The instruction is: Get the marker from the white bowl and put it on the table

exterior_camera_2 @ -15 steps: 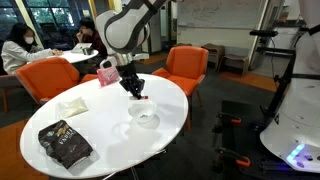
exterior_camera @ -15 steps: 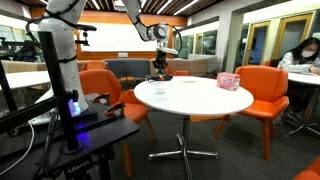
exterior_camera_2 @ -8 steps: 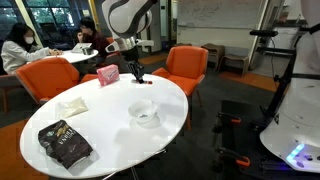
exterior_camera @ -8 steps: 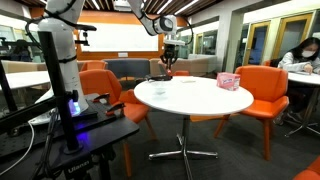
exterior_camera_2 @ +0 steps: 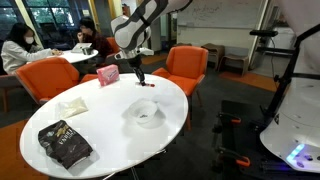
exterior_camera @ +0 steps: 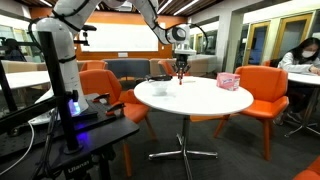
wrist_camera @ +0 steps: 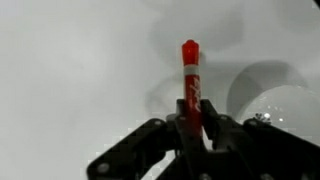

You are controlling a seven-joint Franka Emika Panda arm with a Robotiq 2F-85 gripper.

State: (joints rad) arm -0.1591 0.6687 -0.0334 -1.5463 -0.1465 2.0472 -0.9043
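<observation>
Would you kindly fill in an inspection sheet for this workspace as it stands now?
Surface: round white table, on a chrome post.
Job's things: marker clamped in the gripper, out of the white bowl, not yet on the table.
Clutter: pink box, dark snack bag, white cloth, all on the table.
Grippers: gripper shut on the marker, above the table, apart from the bowl.
Cables: pale lead by the black stand; too small to trace.
Surroundings: orange chairs around the table; seated person behind.
</observation>
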